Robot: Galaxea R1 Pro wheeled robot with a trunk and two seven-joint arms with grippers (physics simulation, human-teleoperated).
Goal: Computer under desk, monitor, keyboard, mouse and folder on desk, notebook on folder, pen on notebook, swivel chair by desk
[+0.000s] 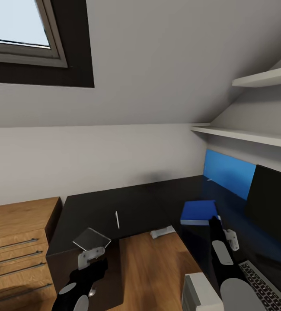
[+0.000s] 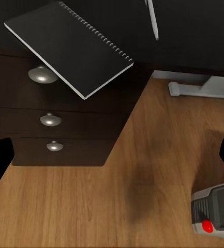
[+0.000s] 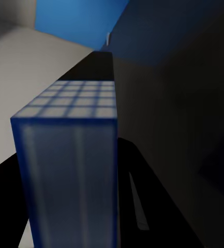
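Close before my right tool (image 1: 215, 221), the blue folder (image 1: 198, 212) is held above the black desk (image 1: 127, 207), clamped at its near edge. My left tool (image 1: 91, 254) is hovering spread apart by the notebook (image 1: 91, 239), with the pen (image 1: 117, 219) just beyond and the monitor (image 1: 272, 207) standing at the right.

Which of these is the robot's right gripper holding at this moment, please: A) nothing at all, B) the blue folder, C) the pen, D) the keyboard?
B: the right gripper is closed on the near edge of the blue folder, held above the desk, and the right wrist view shows the folder between the fingers.
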